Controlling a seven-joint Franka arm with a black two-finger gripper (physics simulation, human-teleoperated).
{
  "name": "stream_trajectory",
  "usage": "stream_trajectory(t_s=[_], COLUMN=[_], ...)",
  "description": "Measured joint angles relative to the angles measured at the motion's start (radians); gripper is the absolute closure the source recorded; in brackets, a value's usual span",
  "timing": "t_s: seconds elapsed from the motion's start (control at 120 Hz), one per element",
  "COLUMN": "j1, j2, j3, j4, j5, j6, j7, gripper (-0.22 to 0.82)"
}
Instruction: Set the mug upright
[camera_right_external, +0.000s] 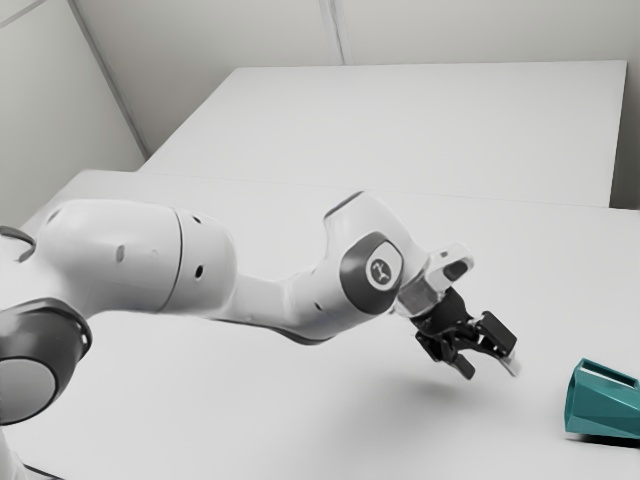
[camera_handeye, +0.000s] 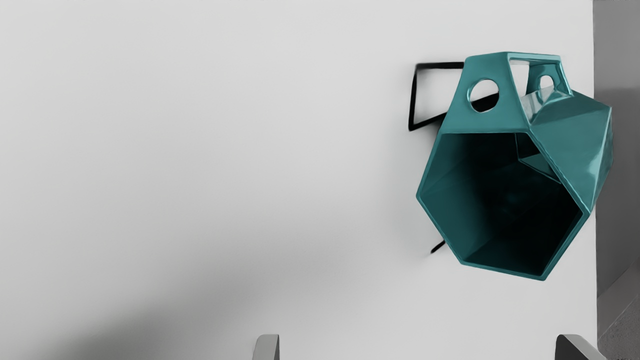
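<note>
mug (camera_right_external: 605, 405) of glossy teal, many-faceted and ceramic by the look of it, lies on its side at the exterior view's right, on the smooth pale table (camera_right_external: 540, 300). its angular, pierced handle (camera_handeye: 500, 70) is uppermost, and its 6-sided mouth (camera_handeye: 450, 215) faces the hand in the wrist view. the black 2-finger jaws (camera_right_external: 491, 370) stand wide apart, well short of it and above the table, with nothing between them.

i would expect it to feel stiff and hard, light to middling in weight, and not to give at all under a squeeze. the shine suggests slippery walls, and the slanted facets could let a pinch slide off if the fingers meet them askew. if it is ceramic, a knock might chip the thin rim.

for a hold, i would favour the wall near the mouth: 1 finger inside, 1 outside, square to a single facet, pressing gently. from there the mouth end can be raised while the base pivots on the table. the handle is tempting, but its sloping plates and holes leave little flat to grip, and the body may swing beneath it.
</note>
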Motion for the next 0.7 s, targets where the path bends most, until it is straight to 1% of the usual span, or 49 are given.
stream_trajectory(t_s=[0.167,0.317,0.525,0.7], j1=[-0.027,-0.034,-0.041,-0.039], j2=[0.042,0.106,0.172,0.231], j3=[-0.009,-0.02,-0.057,-0.063], j4=[0.062,0.133,0.212,0.295], j5=[-0.077,-0.125,-0.15,-0.147], j6=[0.018,0.024,0.022,0.009], j7=[0.043,0.089,0.146,0.183], gripper=[0.0,0.0,0.0,0.0])
